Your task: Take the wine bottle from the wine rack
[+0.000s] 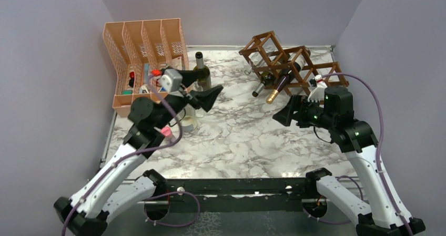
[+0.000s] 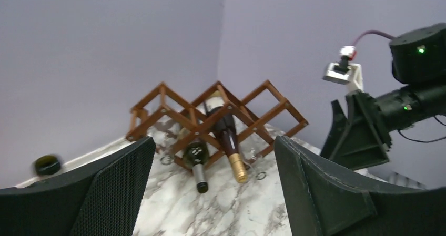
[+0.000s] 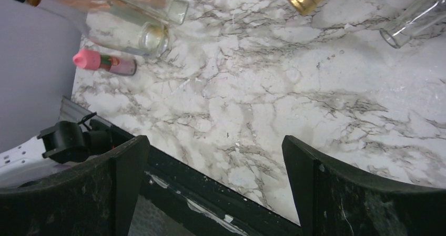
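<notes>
The dark brown wine rack point(image 1: 294, 62) stands at the back right of the marble table. Two wine bottles lie in it, necks toward me: a gold-foiled one point(image 1: 280, 87) and a green one with a silver neck point(image 1: 263, 84). The left wrist view shows the wine rack point(image 2: 247, 110) ahead, holding the gold-foiled bottle point(image 2: 232, 149) and the green bottle point(image 2: 195, 160). A third wine bottle point(image 1: 201, 70) stands upright on the table, just beside my open, empty left gripper point(image 1: 209, 91) point(image 2: 213, 188). My right gripper point(image 1: 284, 112) point(image 3: 215, 188) hangs open and empty in front of the rack.
A peach mesh file organizer point(image 1: 142, 47) with small items fills the back left. Clear glass bottles point(image 3: 121, 20) and a pink-capped bottle point(image 3: 105, 62) stand near the left arm. A clear glass point(image 3: 415, 18) lies by the rack. Purple walls enclose the table.
</notes>
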You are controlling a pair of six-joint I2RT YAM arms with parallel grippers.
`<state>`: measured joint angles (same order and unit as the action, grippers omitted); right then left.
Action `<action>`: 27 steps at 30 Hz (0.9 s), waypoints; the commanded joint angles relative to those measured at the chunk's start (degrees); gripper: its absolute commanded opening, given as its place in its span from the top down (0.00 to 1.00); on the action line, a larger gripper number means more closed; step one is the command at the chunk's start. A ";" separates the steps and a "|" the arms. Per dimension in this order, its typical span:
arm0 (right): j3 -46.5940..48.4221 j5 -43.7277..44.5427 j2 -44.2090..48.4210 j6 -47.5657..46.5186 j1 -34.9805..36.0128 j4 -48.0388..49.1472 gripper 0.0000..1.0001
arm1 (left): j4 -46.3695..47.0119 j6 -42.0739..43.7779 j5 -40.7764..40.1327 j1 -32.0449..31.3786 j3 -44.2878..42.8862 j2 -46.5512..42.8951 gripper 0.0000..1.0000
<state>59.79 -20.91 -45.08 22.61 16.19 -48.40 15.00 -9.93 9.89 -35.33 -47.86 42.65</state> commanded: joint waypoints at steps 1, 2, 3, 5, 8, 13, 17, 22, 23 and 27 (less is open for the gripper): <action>-1.53 8.23 -2.28 3.82 0.25 4.94 0.00 | 11.00 -1.79 14.03 -3.12 -4.49 12.51 0.11; -1.93 9.59 -3.21 4.06 0.25 6.37 0.00 | 12.06 0.20 13.58 -5.41 -5.23 14.71 0.12; -2.11 10.75 -4.21 4.43 0.25 7.52 0.00 | 12.30 3.75 12.31 -7.82 -5.80 16.63 0.11; -1.98 13.82 -6.57 4.44 0.25 9.51 0.00 | 12.37 10.61 9.21 -12.24 -6.22 19.60 0.11; -1.04 20.33 -11.07 4.67 0.25 11.04 0.00 | 13.95 15.61 7.73 -14.97 -4.27 21.82 0.11; 1.46 27.14 -16.08 2.04 0.21 15.12 0.00 | 17.47 16.96 8.26 -15.51 0.56 22.30 0.11; 2.68 32.52 -18.25 -2.45 0.18 19.73 0.00 | 18.35 17.81 7.50 -17.59 3.28 21.39 0.11; 3.71 33.78 -22.11 -5.98 -1.28 24.04 0.00 | 18.48 23.12 1.74 -21.47 7.10 19.05 0.10; 4.06 32.90 -23.07 -6.13 -2.24 24.72 0.00 | 18.55 24.11 -1.10 -22.17 7.60 19.20 0.11; 5.21 28.62 -26.49 -5.49 -6.42 27.43 0.00 | 18.48 23.04 -13.98 -23.63 7.81 21.40 0.14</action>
<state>62.81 8.97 -68.79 18.35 13.08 -26.13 31.09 11.46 10.07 -57.89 -40.64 63.20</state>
